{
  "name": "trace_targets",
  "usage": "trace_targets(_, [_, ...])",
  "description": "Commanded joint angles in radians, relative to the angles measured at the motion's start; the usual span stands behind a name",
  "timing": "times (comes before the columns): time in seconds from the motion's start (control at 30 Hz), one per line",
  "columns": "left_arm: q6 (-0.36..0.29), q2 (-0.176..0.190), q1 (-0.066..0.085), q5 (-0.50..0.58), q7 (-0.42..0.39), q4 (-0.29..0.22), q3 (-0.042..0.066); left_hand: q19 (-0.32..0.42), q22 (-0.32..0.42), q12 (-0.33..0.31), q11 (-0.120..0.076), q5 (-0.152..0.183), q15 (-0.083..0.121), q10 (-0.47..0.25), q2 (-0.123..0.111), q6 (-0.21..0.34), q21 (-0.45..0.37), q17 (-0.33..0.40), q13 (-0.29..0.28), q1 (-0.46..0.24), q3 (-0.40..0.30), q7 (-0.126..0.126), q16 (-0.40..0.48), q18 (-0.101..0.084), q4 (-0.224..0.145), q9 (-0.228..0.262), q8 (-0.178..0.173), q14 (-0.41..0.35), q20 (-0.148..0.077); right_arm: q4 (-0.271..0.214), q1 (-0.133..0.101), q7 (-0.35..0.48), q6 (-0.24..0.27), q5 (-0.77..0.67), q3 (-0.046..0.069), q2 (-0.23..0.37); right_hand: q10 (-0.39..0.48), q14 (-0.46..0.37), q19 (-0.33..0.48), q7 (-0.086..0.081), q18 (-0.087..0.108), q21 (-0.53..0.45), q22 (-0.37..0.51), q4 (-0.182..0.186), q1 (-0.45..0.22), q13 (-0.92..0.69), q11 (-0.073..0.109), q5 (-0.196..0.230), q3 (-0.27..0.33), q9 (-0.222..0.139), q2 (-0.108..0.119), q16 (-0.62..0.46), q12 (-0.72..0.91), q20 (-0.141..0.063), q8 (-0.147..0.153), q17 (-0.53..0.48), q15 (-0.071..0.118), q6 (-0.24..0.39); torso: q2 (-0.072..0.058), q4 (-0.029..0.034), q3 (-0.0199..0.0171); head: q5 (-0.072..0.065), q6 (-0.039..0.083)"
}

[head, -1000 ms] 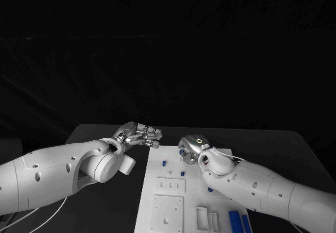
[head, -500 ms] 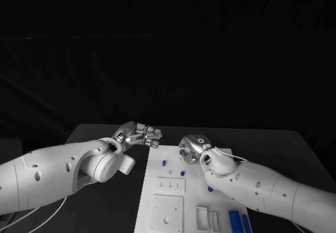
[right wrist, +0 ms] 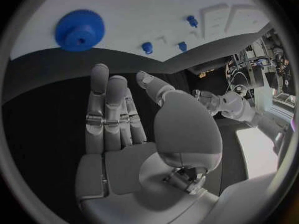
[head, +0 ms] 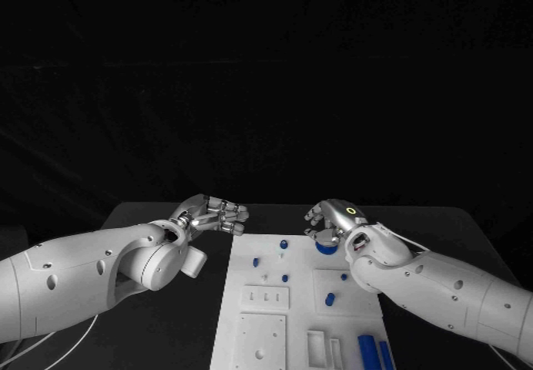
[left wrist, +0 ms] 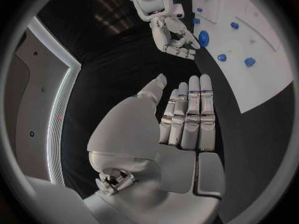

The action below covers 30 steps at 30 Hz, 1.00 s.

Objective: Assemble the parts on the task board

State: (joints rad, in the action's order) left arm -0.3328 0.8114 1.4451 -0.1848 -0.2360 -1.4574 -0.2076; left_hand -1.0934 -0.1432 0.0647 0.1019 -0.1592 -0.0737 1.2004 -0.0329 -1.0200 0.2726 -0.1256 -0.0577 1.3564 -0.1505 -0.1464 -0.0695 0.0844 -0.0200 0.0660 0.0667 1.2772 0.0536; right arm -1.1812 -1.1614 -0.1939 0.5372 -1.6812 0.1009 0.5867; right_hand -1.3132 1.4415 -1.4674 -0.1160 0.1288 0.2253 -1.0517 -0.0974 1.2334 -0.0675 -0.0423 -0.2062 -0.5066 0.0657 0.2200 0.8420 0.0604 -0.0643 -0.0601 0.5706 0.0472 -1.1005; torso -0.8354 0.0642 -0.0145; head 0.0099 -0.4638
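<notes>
White plate: task board (head: 291, 308) in the middle of the black table (head: 444, 223), its far end lying between the two hands.
Left hand: (head: 211, 215) silver, just off the board's far corner on its own side, over bare table; fingers straight and side by side, thumb apart, nothing in it (left wrist: 187, 117). Released.
Right hand: (head: 336, 218) above the board's far edge on its own side; fingers extended, palm bare, grasping nothing (right wrist: 118, 119).
Blue gear: (head: 326, 247) round toothed disc with a centre hole, lying flat on the board directly below the right hand's fingers, apart from them (right wrist: 79, 30).
Small blue parts: (head: 282, 244) several standing in the board, on the near side of both hands, none touched.
Blue bars: (head: 370, 348) two, lying at the board's near end beside the right forearm.
</notes>
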Motion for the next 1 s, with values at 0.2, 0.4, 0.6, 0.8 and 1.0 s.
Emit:
trace_targets(0.2, [0.011, 0.003, 0.002, -0.003, -0.012, 0.006, 0.001, -0.002, 0.001, -0.004, 0.001, -0.006, -0.003, -0.006, -0.002, 0.007, -0.003, -0.001, -0.002, -0.007, 0.002, 0.003, 0.002, -0.004, -0.001, 0.000, -0.002, -0.005, 0.006, -0.015, -0.001, 0.064, -0.152, 0.124, 0.036, 0.069, -0.107, 0.000, -0.027, 0.013, -0.070, -0.008, 0.002, -0.029, 0.052, -0.324, 0.068, -0.077, 0.205, -0.003, -0.025, -0.005, 0.227, -0.049, 0.005, 0.040, 0.039, 0.040, 0.007, -0.0261, -0.0179, -0.008, 0.001])
trace_targets(0.4, [0.017, 0.001, 0.002, -0.003, -0.011, 0.012, 0.001, -0.002, 0.001, -0.004, 0.001, -0.006, -0.002, -0.005, -0.001, 0.006, -0.002, -0.001, -0.001, -0.005, 0.001, 0.003, 0.002, -0.005, -0.003, 0.000, -0.002, -0.005, 0.006, 0.005, 0.000, 0.073, -0.258, 0.129, 0.044, 0.082, 0.083, -0.020, -0.022, 0.014, -0.060, 0.125, -0.117, -0.029, 0.050, -0.811, 0.055, -0.105, 0.300, 0.000, -0.068, 0.115, 0.688, -0.040, -0.001, 0.251, 0.034, 0.058, 0.007, -0.0303, -0.0235, -0.015, 0.000])
trace_targets(0.6, [0.022, -0.004, 0.001, -0.003, -0.011, 0.017, 0.000, -0.002, 0.001, -0.004, 0.001, -0.006, -0.002, -0.005, -0.001, 0.006, -0.002, -0.001, -0.001, -0.005, 0.001, 0.003, 0.002, -0.005, -0.003, 0.000, -0.002, -0.005, 0.006, 0.047, 0.004, 0.076, -0.298, 0.112, 0.045, 0.069, 0.036, -0.003, -0.027, 0.002, -0.045, 0.285, -0.234, -0.008, 0.061, -1.039, 0.040, -0.096, 0.345, 0.001, -0.072, 0.242, 0.945, -0.025, -0.004, 0.513, 0.019, 0.097, 0.005, -0.0296, -0.0220, -0.025, 0.001])
trace_targets(0.8, [0.026, -0.010, 0.001, -0.003, -0.011, 0.022, 0.000, -0.001, 0.001, -0.004, 0.001, -0.006, -0.002, -0.004, 0.000, 0.007, -0.002, -0.001, -0.001, -0.006, 0.001, 0.002, 0.002, -0.005, -0.003, 0.000, -0.002, -0.005, 0.006, 0.078, 0.011, 0.088, -0.303, 0.112, 0.046, 0.047, 0.011, 0.014, -0.033, 0.000, -0.042, 0.331, -0.291, 0.033, 0.082, -1.098, 0.042, -0.094, 0.359, -0.006, -0.060, 0.248, 1.005, -0.024, 0.001, 0.591, 0.020, 0.232, 0.005, -0.0234, -0.0187, -0.032, -0.003])
trace_targets(1.0, [0.029, -0.013, 0.001, -0.003, -0.010, 0.024, 0.000, -0.001, 0.001, -0.004, 0.001, -0.006, -0.002, -0.004, 0.000, 0.007, -0.002, -0.001, -0.001, -0.006, 0.001, 0.002, 0.002, -0.005, -0.003, 0.000, -0.002, -0.005, 0.006, 0.101, 0.017, 0.095, -0.301, 0.114, 0.046, 0.023, 0.003, 0.020, -0.038, 0.000, -0.044, 0.345, -0.313, 0.040, 0.084, -1.116, 0.043, -0.096, 0.363, -0.006, -0.067, 0.252, 1.020, -0.024, 0.002, 0.611, 0.020, 0.229, 0.003, -0.0198, -0.0191, -0.034, -0.010])
